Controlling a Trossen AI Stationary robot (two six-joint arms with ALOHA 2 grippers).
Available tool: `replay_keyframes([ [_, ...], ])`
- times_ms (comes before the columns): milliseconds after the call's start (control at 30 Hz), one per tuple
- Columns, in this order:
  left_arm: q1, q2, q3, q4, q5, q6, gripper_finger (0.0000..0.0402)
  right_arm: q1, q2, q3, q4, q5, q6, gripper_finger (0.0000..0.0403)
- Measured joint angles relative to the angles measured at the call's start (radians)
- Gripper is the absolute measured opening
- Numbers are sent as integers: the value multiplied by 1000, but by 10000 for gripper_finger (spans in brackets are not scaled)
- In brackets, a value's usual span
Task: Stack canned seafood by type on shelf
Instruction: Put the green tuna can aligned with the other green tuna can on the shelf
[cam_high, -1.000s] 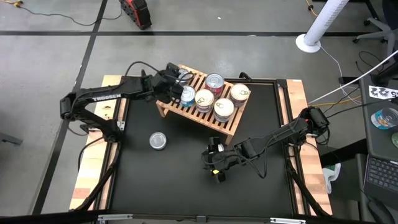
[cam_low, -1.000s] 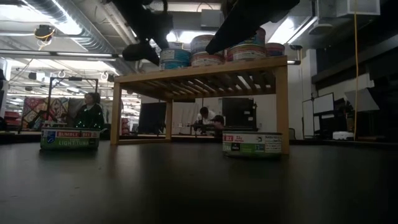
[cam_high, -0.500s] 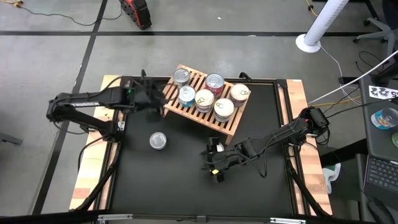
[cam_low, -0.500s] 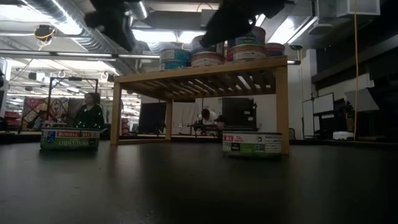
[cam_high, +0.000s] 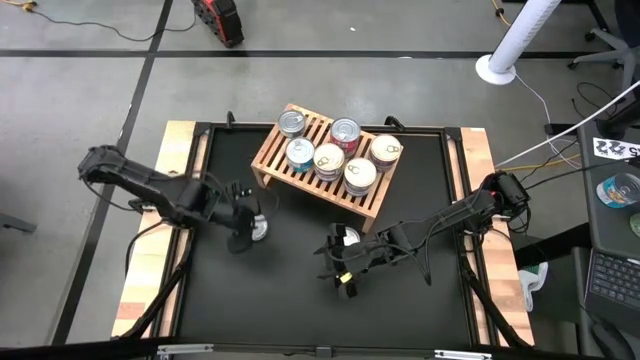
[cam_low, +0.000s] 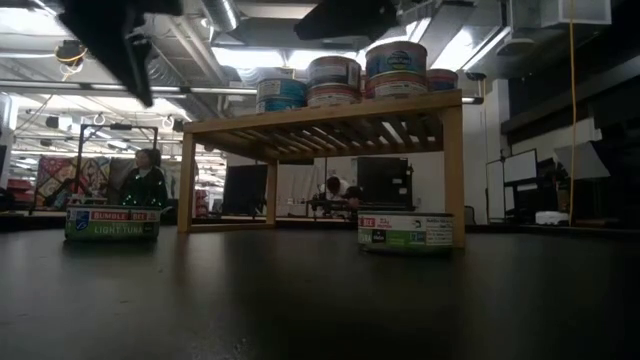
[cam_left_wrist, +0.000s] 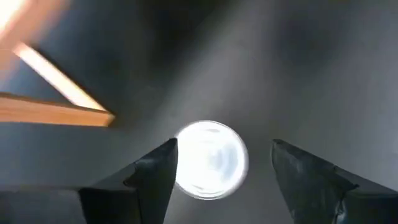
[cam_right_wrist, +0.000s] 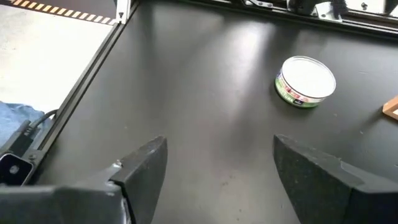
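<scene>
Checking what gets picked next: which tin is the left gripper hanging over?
The loose tin on the black mat left of the shelf; the left gripper straddles it, open. The other loose tin lies near the right gripper.

The shelf (cam_high: 325, 160) is pale bare wood, slatted and matt. The cans (cam_high: 360, 172) on it have shiny metal lids; their sides carry glossy printed paper labels. The loose can (cam_left_wrist: 210, 159) near the shelf's corner gleams bright silver. The desk (cam_right_wrist: 205, 106) is a smooth black mat with a dull sheen, edged by light plywood (cam_high: 150, 250).
</scene>
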Motion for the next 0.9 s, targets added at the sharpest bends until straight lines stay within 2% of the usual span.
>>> replay_keyframes([
  [200,-109,0,-135,155,0,-105,251,-1,1,0,0,0,0,289],
  [433,-166,12,-253,362,-4,-59,250,-1,79,0,145,1,-89,289],
  [700,-177,115,-292,390,-47,-62,250,-2,187,-1,316,59,-234,289],
  [900,-176,234,-295,393,-76,-66,250,-7,248,-1,381,107,-263,289],
])
